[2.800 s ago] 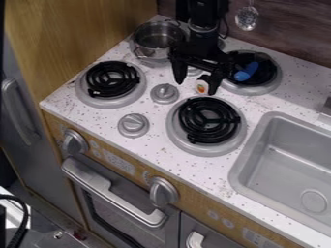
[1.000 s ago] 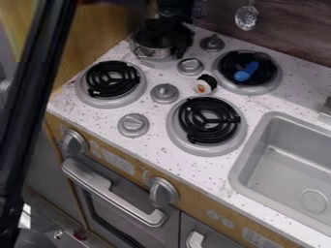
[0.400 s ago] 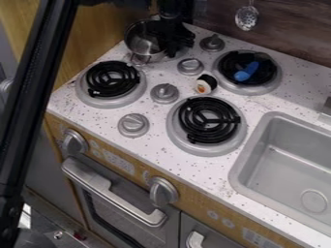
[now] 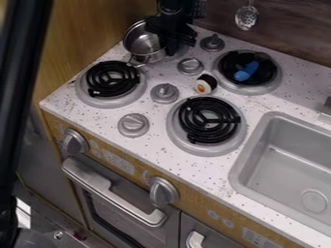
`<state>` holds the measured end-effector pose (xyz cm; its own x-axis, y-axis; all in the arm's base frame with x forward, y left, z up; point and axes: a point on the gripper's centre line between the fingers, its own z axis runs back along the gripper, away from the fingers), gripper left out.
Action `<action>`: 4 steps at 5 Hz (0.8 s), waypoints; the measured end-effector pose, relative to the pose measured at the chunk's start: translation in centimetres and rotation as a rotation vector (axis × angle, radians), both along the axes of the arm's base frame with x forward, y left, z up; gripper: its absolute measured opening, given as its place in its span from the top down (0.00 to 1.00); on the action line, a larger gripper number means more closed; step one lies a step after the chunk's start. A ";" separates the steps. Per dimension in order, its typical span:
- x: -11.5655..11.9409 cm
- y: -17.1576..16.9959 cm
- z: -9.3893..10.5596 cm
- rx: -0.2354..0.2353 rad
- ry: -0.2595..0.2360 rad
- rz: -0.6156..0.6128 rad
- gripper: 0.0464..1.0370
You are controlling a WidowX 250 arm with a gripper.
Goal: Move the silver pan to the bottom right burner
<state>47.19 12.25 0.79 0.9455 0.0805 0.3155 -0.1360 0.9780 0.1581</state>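
Pictured with gripper (image 4: 172, 47) at the right side of the silver pan (image 4: 143, 44). Impossible to tell whether open or closed.

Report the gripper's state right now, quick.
Gripper: at the silver pan, by its right side in the camera view; whether it is open or closed on the pan can't be told.
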 end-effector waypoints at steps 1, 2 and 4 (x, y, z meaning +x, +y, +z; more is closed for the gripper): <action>-2.6 -5.1 2.5 0.027 -0.007 -0.059 0.98; -4.9 -8.9 0.5 0.022 0.060 -0.098 0.98; -6.4 -15.2 -3.3 -0.035 0.172 -0.175 0.98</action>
